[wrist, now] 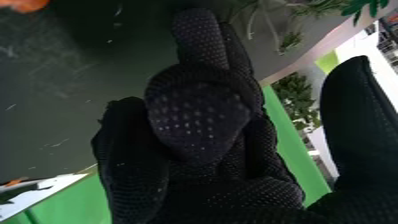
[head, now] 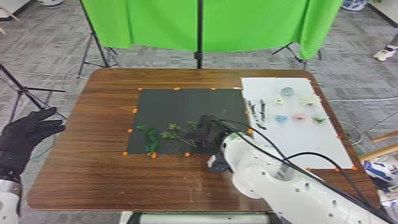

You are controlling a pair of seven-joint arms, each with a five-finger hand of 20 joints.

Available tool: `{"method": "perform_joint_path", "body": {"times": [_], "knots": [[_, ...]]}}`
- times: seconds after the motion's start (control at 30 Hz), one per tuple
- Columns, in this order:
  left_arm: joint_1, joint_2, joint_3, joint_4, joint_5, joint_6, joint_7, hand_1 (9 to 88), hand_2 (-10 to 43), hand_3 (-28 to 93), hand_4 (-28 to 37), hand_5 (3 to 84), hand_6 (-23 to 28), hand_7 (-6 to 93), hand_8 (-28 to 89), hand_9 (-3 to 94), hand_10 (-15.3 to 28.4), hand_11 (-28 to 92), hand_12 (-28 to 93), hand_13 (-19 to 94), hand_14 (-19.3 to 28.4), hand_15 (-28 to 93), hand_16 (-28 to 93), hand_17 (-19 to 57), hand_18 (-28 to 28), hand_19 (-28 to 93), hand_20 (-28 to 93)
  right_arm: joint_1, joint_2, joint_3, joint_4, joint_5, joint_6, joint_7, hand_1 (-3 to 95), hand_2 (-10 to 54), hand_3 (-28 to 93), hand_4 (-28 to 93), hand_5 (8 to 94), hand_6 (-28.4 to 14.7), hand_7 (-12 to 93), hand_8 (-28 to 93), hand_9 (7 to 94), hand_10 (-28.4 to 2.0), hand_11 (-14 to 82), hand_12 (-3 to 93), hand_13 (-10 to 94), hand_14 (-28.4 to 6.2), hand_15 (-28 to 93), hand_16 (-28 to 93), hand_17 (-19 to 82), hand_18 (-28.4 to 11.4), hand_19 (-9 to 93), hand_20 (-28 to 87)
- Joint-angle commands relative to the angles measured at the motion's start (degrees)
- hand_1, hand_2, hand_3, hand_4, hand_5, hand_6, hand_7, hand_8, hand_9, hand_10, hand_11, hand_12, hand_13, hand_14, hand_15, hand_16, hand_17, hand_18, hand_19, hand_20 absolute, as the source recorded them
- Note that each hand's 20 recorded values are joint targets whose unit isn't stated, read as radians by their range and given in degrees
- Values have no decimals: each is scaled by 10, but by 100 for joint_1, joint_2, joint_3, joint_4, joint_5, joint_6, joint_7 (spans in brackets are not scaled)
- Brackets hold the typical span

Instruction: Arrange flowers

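1. At lower right of the head view, see the right arm [head: 293, 192], angled in over the near edge of the table [head: 98, 175], probably to reach the greens without sweeping the flowers.
2. At the left edge, see the left hand [head: 31, 127], open and empty, held beside the table, likely to leave room for the other.
3. Just below centre, see the right hand [head: 209, 134], pointed nearly level, low over the mat [head: 173, 105], apparently placed for handling stems. Open in the wrist view, with fingers partly straight, partly bent loosely, and thumb well apart; no grip visible. Cannot tell about contact with the nearest stem.
4. Left of centre, beside that hand, find the sprig [head: 169, 134], with stem slanting towards it. Farther left, near the mat's lower left corner, find the frond [head: 151, 140]. Probably laid out together as a leafy base.
5. At right, find the sheet [head: 315, 140], bearing the stalks [head: 261, 112] along its left side, then the blue flower [head: 282, 118], pink flower [head: 299, 117] and, higher, the pale flower [head: 287, 91]. Spaced apart, likely for easy picking one by one.
6. Across the top, see the cloth [head: 213, 30], probably hung as backdrop.
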State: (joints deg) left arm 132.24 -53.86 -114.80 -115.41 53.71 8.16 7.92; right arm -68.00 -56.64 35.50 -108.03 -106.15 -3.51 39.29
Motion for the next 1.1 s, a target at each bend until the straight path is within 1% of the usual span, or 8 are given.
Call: {"method": "perform_joint_path", "body": {"times": [0.03,0.4,0.5,0.63,0.77,0.9,1.0,1.1], "knots": [[68,-56,-3,1,30,-60,-57,214,148,654,-283,475,71,75,-44,504,163,183,116,427,201,221,-7,123,155,196,195,-33,-102,-73,-99,239,-161,3,260,51,554,-88,755,-72,277,-58,876,-176,157,177,937,-42,566,219,710,-93,932,346],[110,-84,-18,-14,24,-51,-38,213,146,655,-283,475,71,74,-44,504,163,184,116,425,202,220,-6,122,154,192,194,-93,-102,-88,-170,502,-330,14,257,57,548,-86,767,-71,270,-53,886,-175,161,180,937,-42,568,216,714,-93,932,343],[69,-66,9,4,34,-67,-42,213,146,655,-283,475,71,74,-44,504,163,184,116,426,201,220,-6,122,154,192,194,-93,-59,-9,-211,451,-351,18,254,56,551,-85,769,-71,270,-53,890,-174,162,181,937,-43,567,216,714,-93,932,343],[83,-72,-12,-3,33,-68,-43,213,146,655,-283,476,72,75,-44,505,164,184,116,426,201,219,-6,122,155,192,194,2,146,240,-330,206,-100,-2,257,51,552,-86,768,-70,272,-52,887,-172,168,188,937,-44,562,219,711,-93,932,345],[105,-77,-33,-11,25,-53,-45,212,146,655,-283,475,71,75,-44,505,164,184,116,427,202,220,-6,121,155,191,194,271,399,389,-204,-574,388,-3,278,8,580,-83,760,-64,283,-53,878,-166,190,205,937,-44,548,234,698,-99,932,368],[85,-69,-10,-10,39,-78,-59,213,146,654,-283,476,72,75,-45,505,164,184,116,427,201,221,-6,122,154,191,194,591,595,612,128,-989,204,209,282,-37,605,-90,749,-58,281,-59,874,-154,247,235,937,-41,543,262,683,-111,932,426],[95,-69,-15,-16,38,-79,-69,213,146,654,-283,476,72,75,-45,504,164,184,117,426,201,220,-7,122,154,191,195,795,697,694,423,-1150,-97,362,264,-87,605,-104,750,-58,252,-57,862,-147,346,273,937,-34,559,290,675,-124,932,480],[117,-71,-33,-24,26,-58,-66,212,145,655,-283,475,72,75,-45,504,164,183,116,426,200,219,-7,122,154,191,195,983,755,721,657,-1233,-538,503,232,-95,576,-120,756,-59,211,-56,857,-145,432,301,937,-27,603,312,677,-140,932,563]]}}
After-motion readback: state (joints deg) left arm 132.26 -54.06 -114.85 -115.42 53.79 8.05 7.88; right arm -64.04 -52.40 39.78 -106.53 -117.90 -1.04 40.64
